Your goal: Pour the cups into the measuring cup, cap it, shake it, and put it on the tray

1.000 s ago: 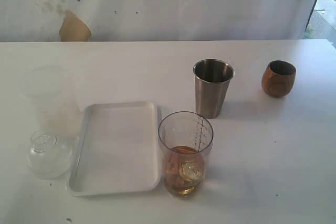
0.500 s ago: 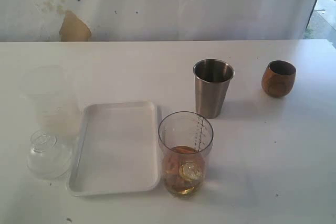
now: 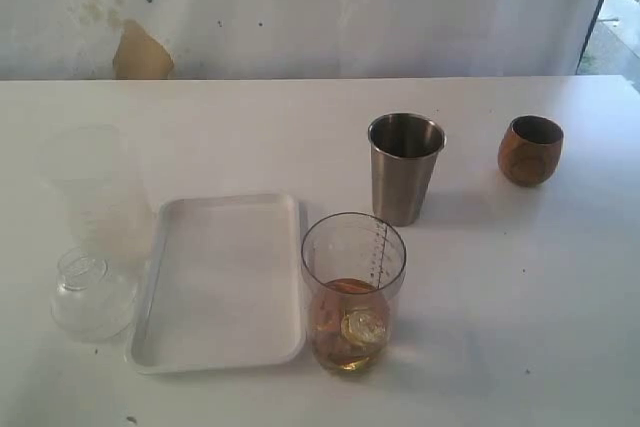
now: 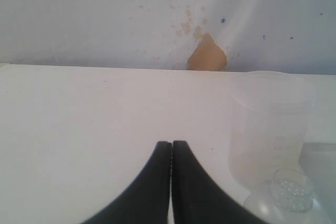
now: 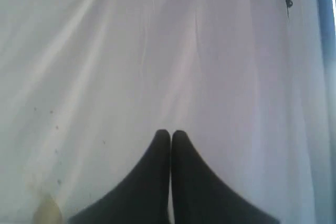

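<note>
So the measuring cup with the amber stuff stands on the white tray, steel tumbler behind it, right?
No: the exterior view shows the measuring cup on the table beside the white tray, not on it. The steel tumbler does stand behind it.

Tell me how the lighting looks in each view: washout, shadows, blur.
Exterior view: bright; the frosted container nearly melts into the white table, and the steel tumbler throws a soft shadow rightward. Left wrist view: the shut left pincer is a dark, soft-edged silhouette. Right wrist view: hazy, pale backdrop, shut right pincer dark too.
</note>
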### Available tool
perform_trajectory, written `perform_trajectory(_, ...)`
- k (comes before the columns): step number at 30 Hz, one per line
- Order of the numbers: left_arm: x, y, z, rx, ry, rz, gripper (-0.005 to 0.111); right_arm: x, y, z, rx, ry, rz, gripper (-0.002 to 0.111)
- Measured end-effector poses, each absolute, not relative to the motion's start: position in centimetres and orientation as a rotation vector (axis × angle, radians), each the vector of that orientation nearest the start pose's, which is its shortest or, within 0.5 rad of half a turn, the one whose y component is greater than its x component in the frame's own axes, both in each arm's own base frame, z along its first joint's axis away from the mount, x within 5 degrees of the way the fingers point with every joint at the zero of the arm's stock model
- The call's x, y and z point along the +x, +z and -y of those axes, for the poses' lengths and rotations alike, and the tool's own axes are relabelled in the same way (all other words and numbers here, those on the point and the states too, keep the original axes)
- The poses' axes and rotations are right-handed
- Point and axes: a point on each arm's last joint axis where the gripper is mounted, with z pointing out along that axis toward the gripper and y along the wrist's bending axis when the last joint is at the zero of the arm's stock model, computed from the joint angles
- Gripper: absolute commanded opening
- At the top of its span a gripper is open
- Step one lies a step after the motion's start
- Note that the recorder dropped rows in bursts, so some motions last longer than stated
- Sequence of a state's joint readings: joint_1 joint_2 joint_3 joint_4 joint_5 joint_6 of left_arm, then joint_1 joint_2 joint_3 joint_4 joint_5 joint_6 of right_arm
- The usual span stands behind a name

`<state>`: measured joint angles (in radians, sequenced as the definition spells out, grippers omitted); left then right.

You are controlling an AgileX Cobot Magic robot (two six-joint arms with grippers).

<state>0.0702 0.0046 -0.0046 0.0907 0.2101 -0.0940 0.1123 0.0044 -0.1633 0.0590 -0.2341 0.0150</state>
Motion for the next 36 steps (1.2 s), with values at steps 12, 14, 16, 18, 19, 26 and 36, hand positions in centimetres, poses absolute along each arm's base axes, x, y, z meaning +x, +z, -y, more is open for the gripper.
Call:
perform_trajectory(12,5.6,19.5,-0.6,-0.078,0.065,-1.691,0.001,5.5,19.0,0.3,0.002,-0.097,-1.766,0.000)
perform_trajectory(14,5.6,19.5,-0.6,-0.078,0.065,-1.691,0.001,5.4,18.7,0.4,-0.004,-0.103,-1.789,0.000)
perform_trajectory(16,5.6,19.5,-0.6,-0.078,0.065,-1.691,0.001,5.4,18.6,0.4,-0.005,-0.105,-1.797,0.000)
perform_trajectory(18,5.6,19.5,-0.6,-0.078,0.065,-1.691,0.001,5.4,18.6,0.4,-0.007,-0.108,-1.806,0.000)
perform_trajectory(19,5.6,19.5,-0.6,-0.078,0.065,-1.691,0.001,5.4,18.5,0.4,-0.005,-0.106,-1.811,0.000)
perform_trajectory(26,5.6,19.5,-0.6,-0.078,0.065,-1.691,0.001,5.3,18.3,0.4,-0.007,-0.108,-1.831,0.000)
perform_trajectory(36,5.6,19.5,-0.6,-0.078,0.065,-1.691,0.001,5.3,18.3,0.4,-0.011,-0.115,-1.831,0.000)
